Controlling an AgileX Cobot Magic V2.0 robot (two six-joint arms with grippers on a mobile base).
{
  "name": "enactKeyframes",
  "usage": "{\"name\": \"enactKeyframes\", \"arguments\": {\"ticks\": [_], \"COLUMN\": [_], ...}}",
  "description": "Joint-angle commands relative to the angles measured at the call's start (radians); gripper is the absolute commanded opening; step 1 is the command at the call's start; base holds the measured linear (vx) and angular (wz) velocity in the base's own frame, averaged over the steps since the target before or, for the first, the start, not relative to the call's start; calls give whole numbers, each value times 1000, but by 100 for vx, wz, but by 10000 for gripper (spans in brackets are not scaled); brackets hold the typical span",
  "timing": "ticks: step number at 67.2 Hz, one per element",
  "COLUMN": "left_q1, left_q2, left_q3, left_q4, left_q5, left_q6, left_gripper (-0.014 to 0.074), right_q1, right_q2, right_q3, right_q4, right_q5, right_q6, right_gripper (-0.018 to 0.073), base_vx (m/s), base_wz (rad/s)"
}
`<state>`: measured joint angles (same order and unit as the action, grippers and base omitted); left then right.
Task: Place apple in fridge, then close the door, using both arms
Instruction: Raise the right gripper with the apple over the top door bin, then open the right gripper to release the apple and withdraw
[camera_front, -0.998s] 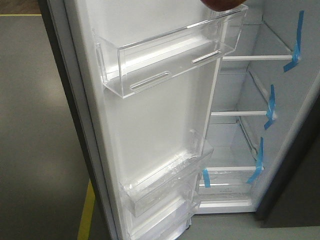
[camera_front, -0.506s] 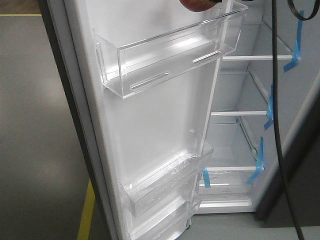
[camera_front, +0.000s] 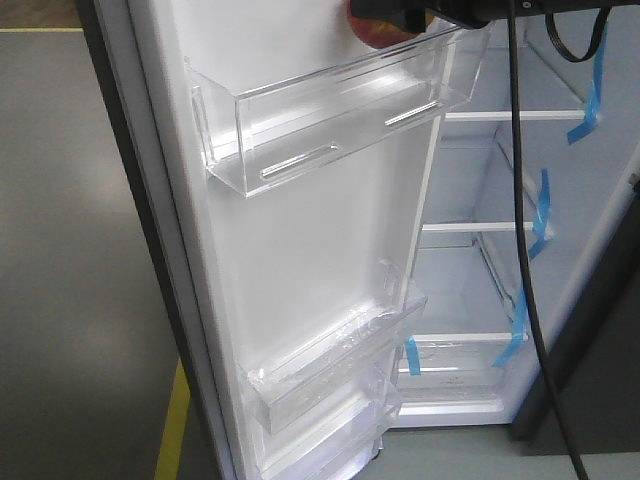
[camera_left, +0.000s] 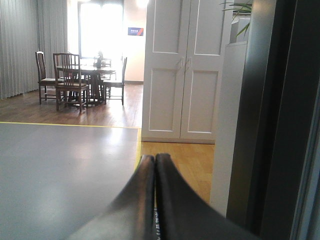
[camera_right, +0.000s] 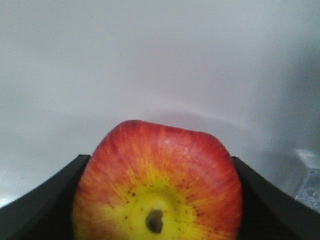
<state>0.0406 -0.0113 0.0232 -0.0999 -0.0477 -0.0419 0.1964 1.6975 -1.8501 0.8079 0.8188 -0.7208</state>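
Right now I have the apple (camera_front: 378, 36) clamped in the right hand (camera_right: 159, 160). In the right wrist view, its black fingers (camera_right: 40, 210) press in on both sides of the fruit. The yellow, dimpled stem end faces the camera and a plain white surface sits behind it.

From the front camera, the apple is at the very top of the picture, just over the right end of the upper clear bin (camera_front: 330, 110) on the white inner face of the door (camera_front: 300, 260). I cannot tell whether it touches the bin's rim. The door stands wide open, with more clear bins (camera_front: 330, 360) lower down.

To its right, the fridge (camera_front: 470, 190) shows its white lining, its clear shelves (camera_front: 510, 115) and strips of blue tape (camera_front: 543, 210) along the right wall. A black cable (camera_front: 520, 220) hangs from the arm across that opening.

My left hand (camera_left: 154, 160) is clenched on nothing, with its two fingertips pressed together. It points over a grey floor (camera_left: 60, 160) toward a white cupboard (camera_left: 182, 75). A dark upright panel (camera_left: 280, 125) fills the right edge of that view.
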Motion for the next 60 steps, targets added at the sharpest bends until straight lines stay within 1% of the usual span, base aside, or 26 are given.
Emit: {"name": "enactKeyframes", "arguments": {"ticks": [1, 8, 17, 32, 44, 55, 60], "left_q1": [0, 0, 0, 0, 0, 0, 0], "left_q2": [-14, -14, -14, -14, -14, -14, -14], "left_q3": [-15, -15, -15, -15, -15, -15, -15], "left_q4": [-1, -1, -1, -1, -1, -1, -1], "left_q5": [-69, -69, -69, -69, -69, -69, -69], "left_q6": [-11, -11, -11, -11, -11, -11, -11], "left_gripper": [-6, -6, -6, -6, -6, -6, -6], "right_q1": [-7, -7, -7, -7, -7, -7, -7], "right_q2": [-44, -44, -44, -45, -76, -130, -160], "right_q3": [-35, -35, -35, -35, -35, -35, -35], "right_q4": [47, 47, 45, 44, 29, -31, -81], "right_q5": [-49, -49, -50, -47, -28, 3, 31], "right_q6": [2, 20, 35, 41, 90, 140, 189], "right_gripper": [488, 564, 610, 606, 589, 577, 571], "base_vx": [0, 0, 0, 0, 0, 0, 0], "base_wz": [0, 0, 0, 0, 0, 0, 0]}}
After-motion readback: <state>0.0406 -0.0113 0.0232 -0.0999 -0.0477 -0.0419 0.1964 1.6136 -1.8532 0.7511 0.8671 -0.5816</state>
